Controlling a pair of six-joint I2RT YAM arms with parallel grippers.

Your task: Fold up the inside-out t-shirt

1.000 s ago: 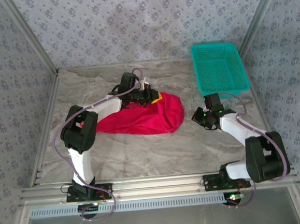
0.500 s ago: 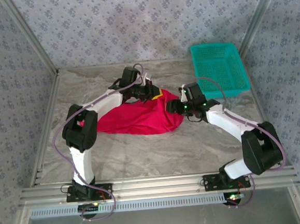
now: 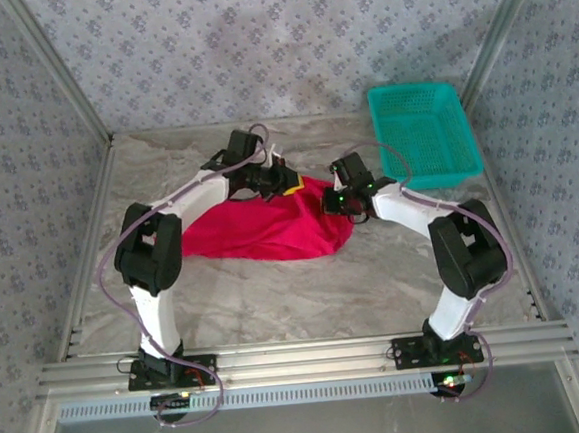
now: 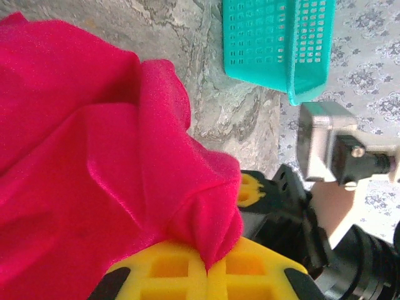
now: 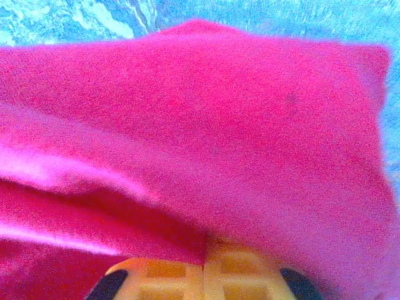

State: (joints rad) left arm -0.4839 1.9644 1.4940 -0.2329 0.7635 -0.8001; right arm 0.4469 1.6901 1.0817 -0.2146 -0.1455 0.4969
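Pinching a small peak of red cloth, the left claw [image 4: 207, 262] has its yellow fingers pressed together, and the fabric rises out of their tips in a tight point. Behind and to one side of that pinch the inside-out t-shirt [image 4: 94, 162] hangs in loose folds, so from where I stand the hold looks meant to lift an edge clear of the desk [image 4: 231, 106] rather than drag the whole heap.

The right claw [image 5: 205, 267] sits close beside the left one, also at the shirt's far edge. Its yellow fingers meet along a thin seam, and a dark fold of cloth runs down into that seam, so I take it to be clamped on the shirt too. Ahead of it the red cloth stretches out fairly smooth, towards a strip of bare marble.

From above, the shirt [image 3: 261, 231] lies bunched on the desk just on the near side of both claws, not yet spread flat. Two grips side by side on one edge suggest they mean to pull apart and open the cloth out.

The teal basket [image 3: 423, 131] stands well apart, beyond the right claw's outer side, out of the way.
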